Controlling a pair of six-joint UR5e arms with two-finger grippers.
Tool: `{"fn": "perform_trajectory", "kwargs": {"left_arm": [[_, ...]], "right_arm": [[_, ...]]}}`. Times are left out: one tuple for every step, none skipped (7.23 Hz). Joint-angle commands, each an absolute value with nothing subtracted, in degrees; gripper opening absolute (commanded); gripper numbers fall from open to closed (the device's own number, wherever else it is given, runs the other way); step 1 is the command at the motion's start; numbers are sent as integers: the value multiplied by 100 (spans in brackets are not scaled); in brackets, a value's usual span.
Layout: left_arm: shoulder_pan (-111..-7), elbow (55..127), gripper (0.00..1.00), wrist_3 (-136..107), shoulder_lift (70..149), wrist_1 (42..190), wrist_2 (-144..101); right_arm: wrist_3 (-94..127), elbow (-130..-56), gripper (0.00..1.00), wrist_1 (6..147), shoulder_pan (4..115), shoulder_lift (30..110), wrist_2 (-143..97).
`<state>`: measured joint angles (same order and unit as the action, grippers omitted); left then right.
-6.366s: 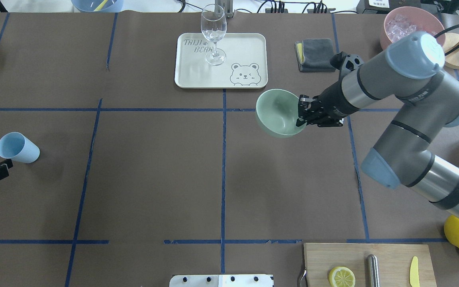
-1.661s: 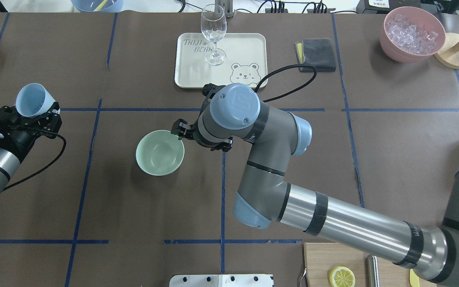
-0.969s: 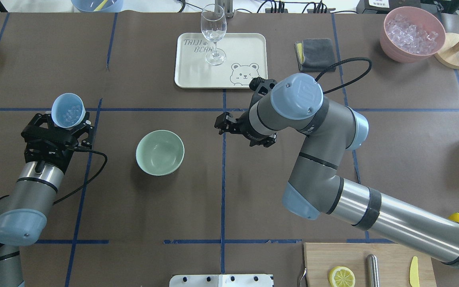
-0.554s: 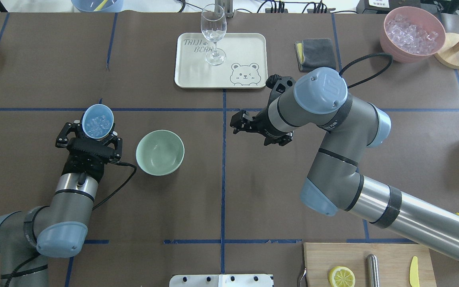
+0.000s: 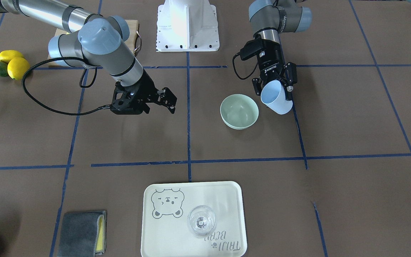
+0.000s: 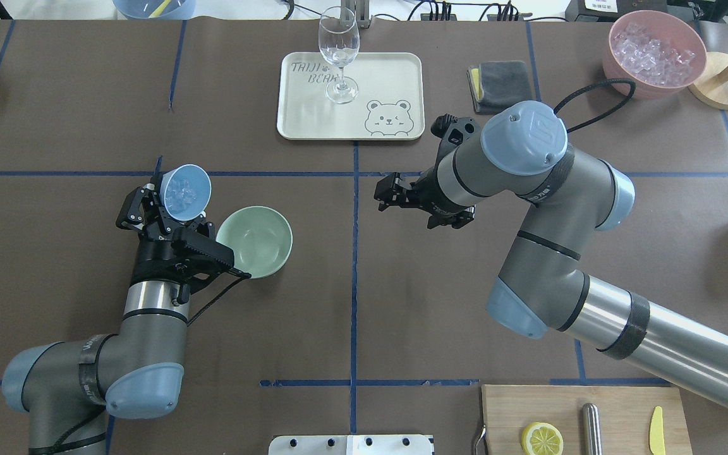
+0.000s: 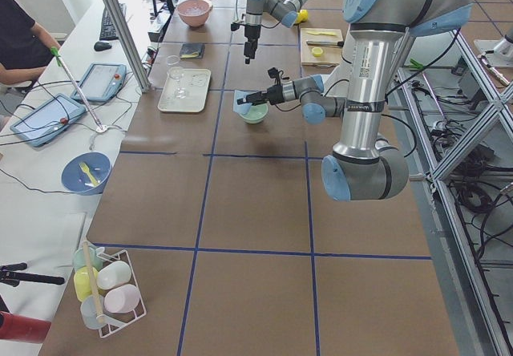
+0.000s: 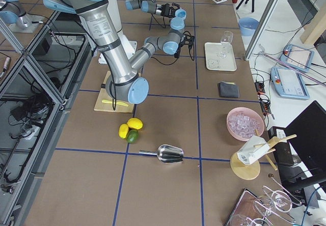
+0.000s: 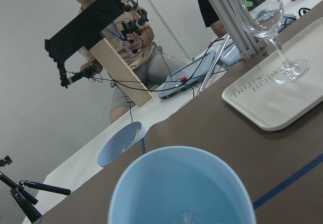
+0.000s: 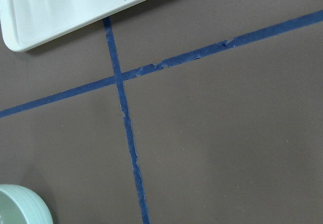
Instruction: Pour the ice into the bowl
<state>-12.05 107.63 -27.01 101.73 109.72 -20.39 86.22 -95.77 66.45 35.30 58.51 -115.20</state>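
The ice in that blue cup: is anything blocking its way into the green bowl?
Nothing visible. The left gripper holds the cup of ice beside the open, empty bowl; the right gripper hangs off to the side.

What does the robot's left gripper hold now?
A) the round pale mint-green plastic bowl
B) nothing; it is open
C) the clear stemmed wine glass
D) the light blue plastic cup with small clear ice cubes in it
D: the left gripper is shut on the light blue plastic cup, which has small clear ice cubes inside and is tilted next to the round pale mint-green plastic bowl.
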Motion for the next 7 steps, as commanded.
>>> {"fn": "perform_trajectory", "kwargs": {"left_arm": [[-1195,10609,0,-1159,10178,10899,-1452],[-1195,10591,0,-638,10178,10898,-1424],[-1187,10565,0,237,10178,10890,-1328],[-1187,10564,0,516,10178,10898,-1318],[-1187,10564,0,884,10178,10898,-1310],[-1169,10564,0,1062,10178,10890,-1275],[-1143,10556,0,1063,10169,10890,-1274]], "right_arm": [[8613,-9580,100,6645,3559,5845,-11531],[8613,-9580,100,6645,3568,5845,-11531],[8613,-9580,100,6645,3577,5845,-11531],[8622,-9580,100,6645,3586,5836,-11531],[8622,-9580,100,6645,3586,5836,-11523],[8613,-9580,100,6645,3586,5836,-11522],[8622,-9580,100,6645,3586,5836,-11522]]}}
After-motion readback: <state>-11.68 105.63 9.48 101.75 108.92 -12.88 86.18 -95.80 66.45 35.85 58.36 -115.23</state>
